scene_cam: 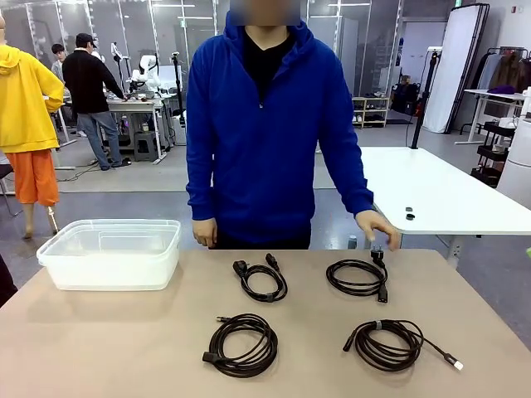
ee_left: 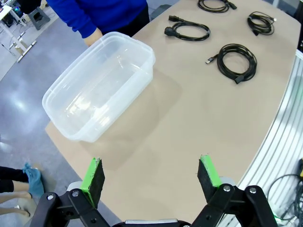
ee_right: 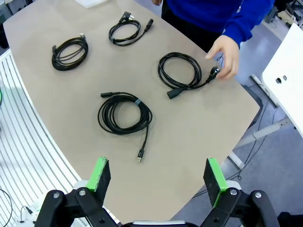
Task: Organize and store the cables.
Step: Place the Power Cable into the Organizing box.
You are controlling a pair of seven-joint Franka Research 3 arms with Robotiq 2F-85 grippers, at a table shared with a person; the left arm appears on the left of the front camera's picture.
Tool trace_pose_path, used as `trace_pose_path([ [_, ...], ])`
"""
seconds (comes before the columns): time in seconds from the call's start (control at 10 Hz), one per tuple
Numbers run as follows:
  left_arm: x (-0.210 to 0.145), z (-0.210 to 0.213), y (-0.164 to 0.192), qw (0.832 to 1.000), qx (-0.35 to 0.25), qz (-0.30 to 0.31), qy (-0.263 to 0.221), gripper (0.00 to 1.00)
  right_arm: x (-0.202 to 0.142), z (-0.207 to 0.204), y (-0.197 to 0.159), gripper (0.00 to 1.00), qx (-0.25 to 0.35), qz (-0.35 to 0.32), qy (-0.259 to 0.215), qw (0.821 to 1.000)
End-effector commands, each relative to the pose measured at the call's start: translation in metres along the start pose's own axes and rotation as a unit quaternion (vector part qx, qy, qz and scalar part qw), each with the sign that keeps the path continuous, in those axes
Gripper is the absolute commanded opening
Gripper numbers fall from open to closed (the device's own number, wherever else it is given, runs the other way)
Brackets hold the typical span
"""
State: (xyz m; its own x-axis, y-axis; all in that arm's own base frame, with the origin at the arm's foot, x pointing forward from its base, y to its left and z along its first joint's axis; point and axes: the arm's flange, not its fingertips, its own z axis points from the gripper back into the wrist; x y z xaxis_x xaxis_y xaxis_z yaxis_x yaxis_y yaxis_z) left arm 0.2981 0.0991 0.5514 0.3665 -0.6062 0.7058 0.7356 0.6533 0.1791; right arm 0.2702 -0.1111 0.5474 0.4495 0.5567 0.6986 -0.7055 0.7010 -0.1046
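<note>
The left gripper [ee_left: 150, 164], black with green pads, hangs over the tan table [ee_left: 189, 118] on the robot's side of the translucent rectangular plastic tub [scene_cam: 108, 253]. Its jaws are spread wide with nothing between them. The tub stands at the table's far left corner. The person in a blue hoodie has one hand [scene_cam: 205, 232] hanging just behind the tub's far right corner.

To the right of the tub, four thin black cables lie flat on the table, each wound in a round coil, none touching another. The first coil [scene_cam: 242, 344] lies right of the tub and nearer the robot, a plug at its lower left. The second coil [scene_cam: 264, 279] is level with the tub, with two plugs sticking out at its far side. The third coil [scene_cam: 358, 276] lies farther from the tub at the same level, and the person's other hand [scene_cam: 377, 225] touches its plug. The fourth coil [scene_cam: 390, 342] lies farthest from the tub, nearer the robot, its loose tail with a slim light-tipped connector pointing away from the tub.

The right gripper [ee_right: 156, 164] hangs on the robot's side of this last coil, well apart from the tub, jaws wide and empty.
</note>
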Motion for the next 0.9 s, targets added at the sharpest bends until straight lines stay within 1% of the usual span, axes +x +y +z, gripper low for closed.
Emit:
trace_pose_path([
  [0.0, 0.0007, -0.0011, 0.0023, 1.0, 0.002, -0.004, -0.005, 1.0, 0.0, 0.0016, 0.0015, 1.0, 0.002, 0.008, -0.002, 1.0],
  [0.8, 0.0001, 0.0, -0.0001, 1.0, 0.0, 0.0, 0.0, 1.0, 0.0, 0.0016, 0.0015, 1.0, 0.002, 0.008, -0.002, 1.0],
])
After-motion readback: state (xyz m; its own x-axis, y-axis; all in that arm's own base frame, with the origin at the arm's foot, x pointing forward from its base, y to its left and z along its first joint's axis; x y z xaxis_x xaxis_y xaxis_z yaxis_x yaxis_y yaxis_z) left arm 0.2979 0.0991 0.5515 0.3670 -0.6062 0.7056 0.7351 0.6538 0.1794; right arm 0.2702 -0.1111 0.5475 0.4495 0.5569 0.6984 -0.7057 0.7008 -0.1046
